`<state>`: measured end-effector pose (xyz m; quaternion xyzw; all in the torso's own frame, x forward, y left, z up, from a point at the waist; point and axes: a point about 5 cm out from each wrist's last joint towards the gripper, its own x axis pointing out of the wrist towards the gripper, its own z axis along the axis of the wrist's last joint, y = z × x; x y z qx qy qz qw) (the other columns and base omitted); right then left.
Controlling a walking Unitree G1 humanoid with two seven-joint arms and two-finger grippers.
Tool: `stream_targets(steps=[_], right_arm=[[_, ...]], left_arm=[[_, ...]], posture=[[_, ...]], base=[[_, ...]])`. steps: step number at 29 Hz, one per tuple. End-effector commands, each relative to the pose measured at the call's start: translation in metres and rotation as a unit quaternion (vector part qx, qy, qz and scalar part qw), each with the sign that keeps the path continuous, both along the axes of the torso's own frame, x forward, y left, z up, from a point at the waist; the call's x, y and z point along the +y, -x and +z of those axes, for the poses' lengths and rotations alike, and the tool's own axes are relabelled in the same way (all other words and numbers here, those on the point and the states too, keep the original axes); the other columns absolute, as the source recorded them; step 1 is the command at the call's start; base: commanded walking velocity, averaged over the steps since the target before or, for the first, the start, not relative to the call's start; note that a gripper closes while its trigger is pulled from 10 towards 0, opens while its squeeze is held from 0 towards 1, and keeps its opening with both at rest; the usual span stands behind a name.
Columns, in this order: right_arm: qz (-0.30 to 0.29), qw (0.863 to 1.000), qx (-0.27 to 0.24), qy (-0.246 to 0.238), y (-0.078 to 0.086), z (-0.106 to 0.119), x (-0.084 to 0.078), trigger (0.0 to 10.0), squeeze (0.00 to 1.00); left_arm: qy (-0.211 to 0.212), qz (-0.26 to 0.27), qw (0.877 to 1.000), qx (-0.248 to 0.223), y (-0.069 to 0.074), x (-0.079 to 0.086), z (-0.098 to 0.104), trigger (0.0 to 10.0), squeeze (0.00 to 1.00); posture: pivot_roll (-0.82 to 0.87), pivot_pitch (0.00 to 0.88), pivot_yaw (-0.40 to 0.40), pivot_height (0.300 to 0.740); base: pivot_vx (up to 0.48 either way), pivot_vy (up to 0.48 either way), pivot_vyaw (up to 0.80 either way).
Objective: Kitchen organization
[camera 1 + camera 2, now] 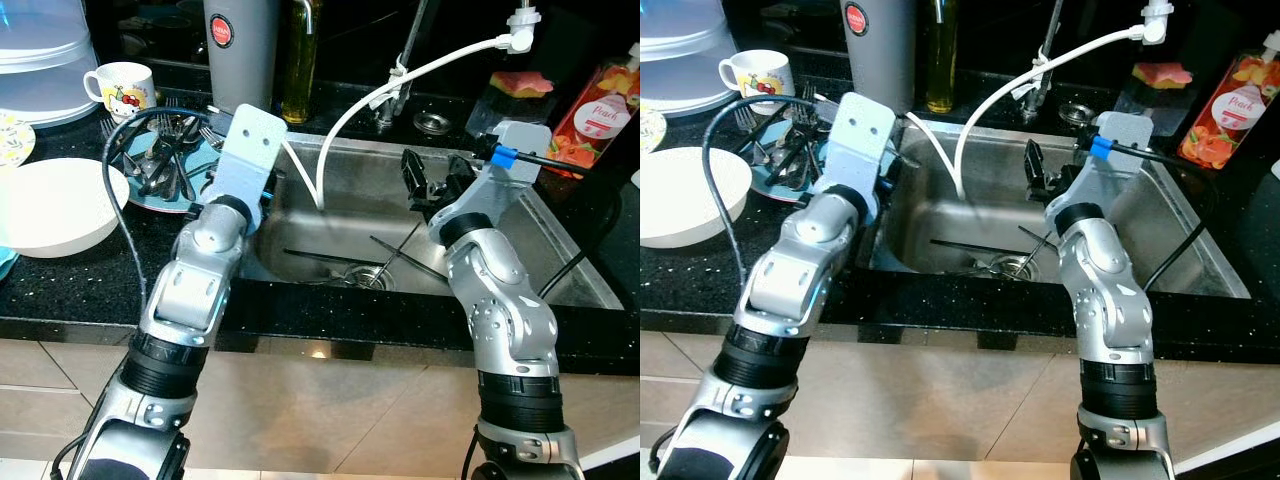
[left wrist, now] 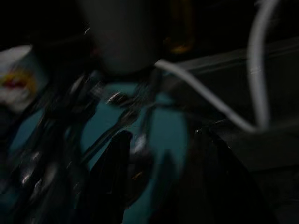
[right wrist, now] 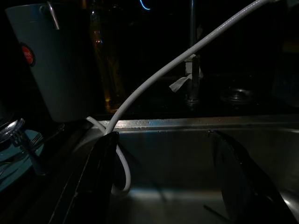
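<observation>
With both my left gripper [image 2: 159, 177] and right gripper [image 3: 163, 182] spread empty, cutlery [image 1: 165, 160] still heaps the round teal plate [image 1: 195, 200] beside the steel sink [image 1: 560, 260], unsorted.

— What's the counter [image 1: 70, 280] like from where you stand?
— Black and speckled, with a steel sink [image 1: 570, 265] set into it.
— And below it?
— Beige cabinet fronts [image 1: 330, 420], thin dark gaps.
— Much light?
— Bright on the counter; the back wall [image 1: 160, 25] behind it is dark.
</observation>
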<state>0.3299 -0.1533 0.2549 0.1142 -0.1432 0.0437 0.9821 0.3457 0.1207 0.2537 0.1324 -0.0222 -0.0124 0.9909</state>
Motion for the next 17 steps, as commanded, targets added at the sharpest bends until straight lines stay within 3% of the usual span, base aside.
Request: stream_targets(steps=[1,4,9,12,13,14,17], right_arm=[[-0.010,1.000,-0.002,-0.001,-0.001,0.001,-0.003,10.0,0.00],[-0.009,1.000,-0.003,-0.004,0.000,0.002,-0.002,10.0,0.00],[-0.006,1.000,0.000,-0.003,0.000,0.000,0.000,10.0,0.00],[-0.006,1.000,-0.001,-0.003,-0.001,0.001,0.000,10.0,0.00],[-0.006,1.000,-0.002,-0.003,-0.001,0.002,0.000,10.0,0.00],[-0.006,1.000,-0.002,-0.003,-0.001,0.002,0.000,10.0,0.00],[-0.004,1.000,-0.001,-0.001,-0.001,0.002,0.001,10.0,0.00]], left_arm=[[0.010,0.021,1.000,0.020,-0.003,0.002,-0.004,10.0,0.00],[0.031,0.078,0.995,0.049,-0.011,0.022,-0.008,10.0,0.00],[0.076,0.078,0.992,0.068,-0.012,0.023,-0.011,10.0,0.00],[0.154,0.086,0.981,0.085,-0.013,0.024,-0.014,10.0,0.00],[0.218,0.075,0.968,0.099,-0.016,0.022,-0.015,10.0,0.00],[0.245,0.068,0.961,0.106,-0.018,0.021,-0.015,10.0,0.00],[0.286,0.056,0.951,0.104,-0.021,0.018,-0.009,10.0,0.00]], posture=[[0.21,0.046,-0.077,0.740],[0.21,0.045,-0.080,0.740],[0.22,0.042,-0.083,0.740],[0.21,0.043,-0.085,0.740],[0.21,0.044,-0.088,0.740],[0.21,0.044,-0.088,0.740],[0.21,0.044,-0.088,0.740]], base=[[0.000,0.000,0.00],[0.000,0.000,0.00],[0.000,0.000,0.00],[0.000,0.000,0.00],[0.000,0.000,0.00],[0.000,0.000,0.00],[0.000,0.000,0.00]])
